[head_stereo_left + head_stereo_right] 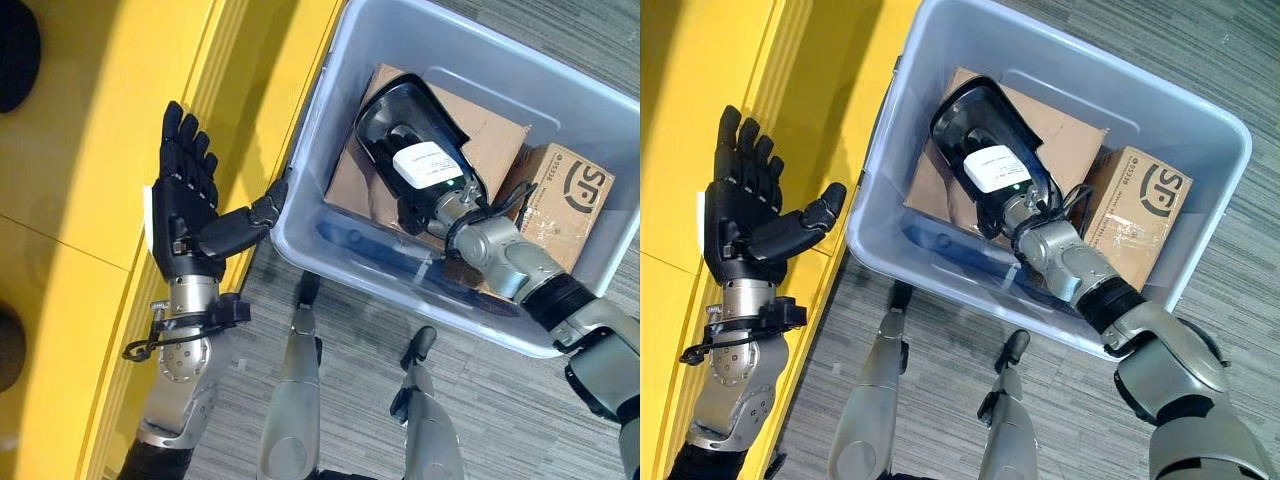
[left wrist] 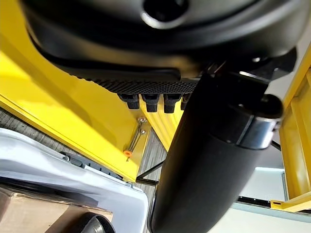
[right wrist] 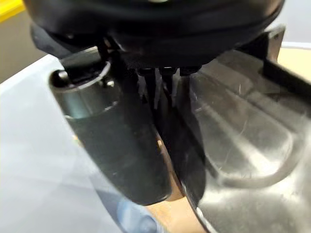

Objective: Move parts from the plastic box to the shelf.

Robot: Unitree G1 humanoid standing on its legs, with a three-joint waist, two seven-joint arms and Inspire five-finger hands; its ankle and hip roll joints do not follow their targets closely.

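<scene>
We see the right hand point(image 1: 1025, 215) reaching down into the pale plastic box point(image 1: 560, 95), its fingers point(image 3: 160, 87) open at the near edge of a glossy black part point(image 1: 405, 125) with a white label point(image 1: 428, 160) — this part lies across the cardboard boxes point(image 1: 560, 200) inside. The left hand point(image 1: 185, 210) hovers open over the yellow shelf point(image 1: 100, 150), fingers straight, thumb out toward the box's left wall — holding nothing.
</scene>
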